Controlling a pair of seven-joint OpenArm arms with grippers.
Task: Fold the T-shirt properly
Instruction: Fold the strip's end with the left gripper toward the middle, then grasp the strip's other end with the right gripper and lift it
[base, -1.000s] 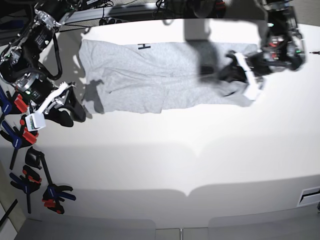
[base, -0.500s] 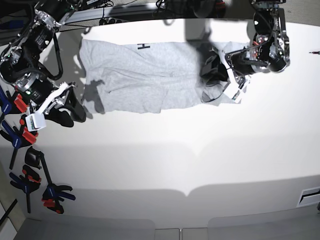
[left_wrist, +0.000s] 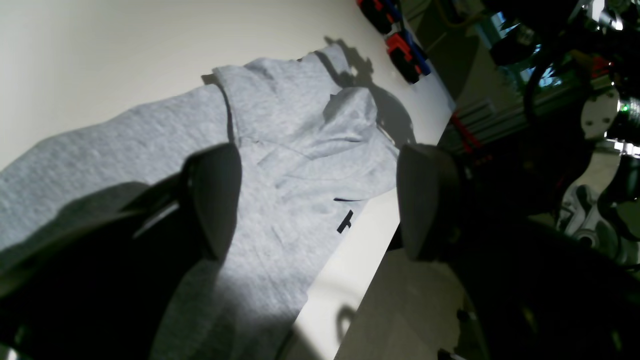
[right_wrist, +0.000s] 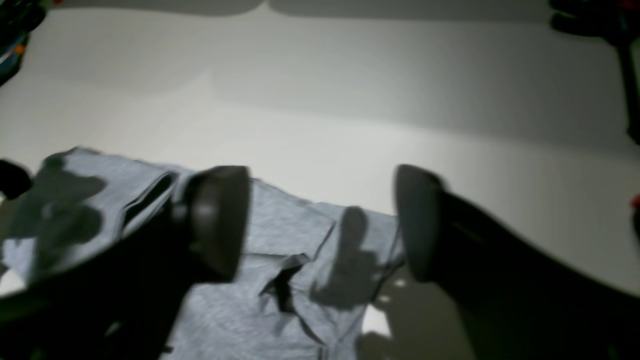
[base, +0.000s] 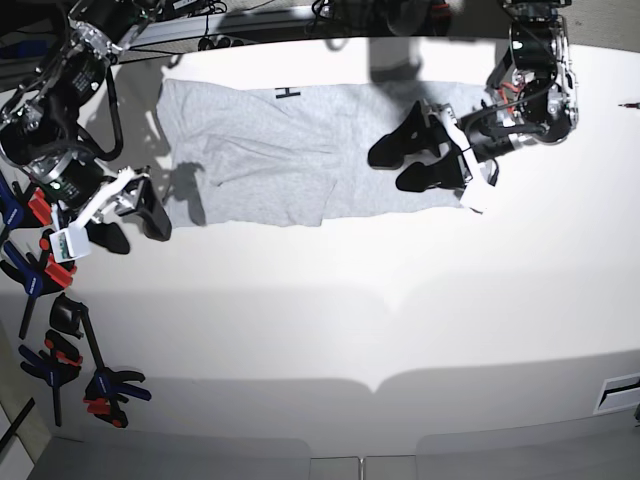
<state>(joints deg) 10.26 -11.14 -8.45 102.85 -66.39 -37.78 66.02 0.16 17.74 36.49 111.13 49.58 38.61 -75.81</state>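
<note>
We had the T-shirt (base: 300, 150) spread flat along the far side of the table (base: 400, 330), its far hem near the table's far edge; black lettering showed at that hem. Left gripper (base: 400, 165) hung over the shirt's right end, jaws apart, nothing held. Right gripper (base: 125, 225) sat just off the shirt's left end, jaws also apart and empty. The whole near half of the table was bare. Spring clamps (base: 70, 370) lay along the left edge, beside the right arm.
</note>
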